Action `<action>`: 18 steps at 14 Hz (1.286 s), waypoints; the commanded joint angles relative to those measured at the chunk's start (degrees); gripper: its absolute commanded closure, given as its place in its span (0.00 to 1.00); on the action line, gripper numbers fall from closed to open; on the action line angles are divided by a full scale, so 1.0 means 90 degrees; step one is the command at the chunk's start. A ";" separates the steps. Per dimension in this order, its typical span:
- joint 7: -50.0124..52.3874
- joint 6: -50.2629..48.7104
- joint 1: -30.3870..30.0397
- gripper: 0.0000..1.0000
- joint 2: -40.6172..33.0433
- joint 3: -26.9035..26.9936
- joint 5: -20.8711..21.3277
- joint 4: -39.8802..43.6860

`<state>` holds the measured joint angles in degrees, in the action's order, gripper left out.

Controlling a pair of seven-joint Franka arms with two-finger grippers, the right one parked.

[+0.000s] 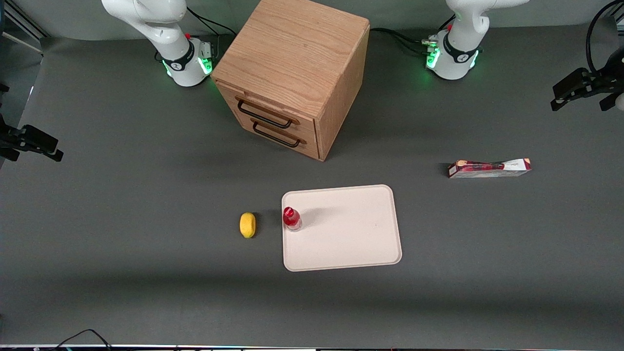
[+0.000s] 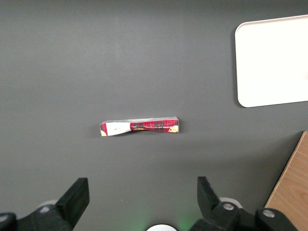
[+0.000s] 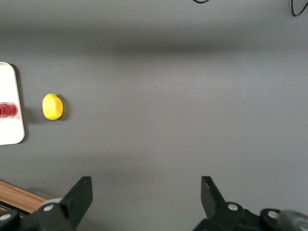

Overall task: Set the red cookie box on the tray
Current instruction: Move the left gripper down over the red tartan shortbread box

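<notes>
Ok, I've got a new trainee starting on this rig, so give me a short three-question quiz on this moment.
1. True or false: the red cookie box already lies on the tray.
2. What stands on the tray? A) a yellow lemon B) a red-capped bottle C) nothing
3. Fill in: the left arm's tool hangs above the table with its fingers ____.

Key: 1 false, the box lies on the table toward the working arm's end, apart from the tray. 2 B. 3 open.
</notes>
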<state>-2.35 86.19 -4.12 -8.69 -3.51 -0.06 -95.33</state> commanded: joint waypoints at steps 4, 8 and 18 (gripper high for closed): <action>-0.0118 -0.0153 -0.0020 0.00 0.0067 -0.0030 0.0113 0.0007; -0.1970 0.0071 -0.0108 0.00 0.0125 0.0067 0.0319 -0.0705; -0.6112 0.3407 -0.0342 0.00 0.0232 0.0302 0.0552 -0.3927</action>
<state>-50.53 110.22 -6.50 -5.36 -0.57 3.82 -124.38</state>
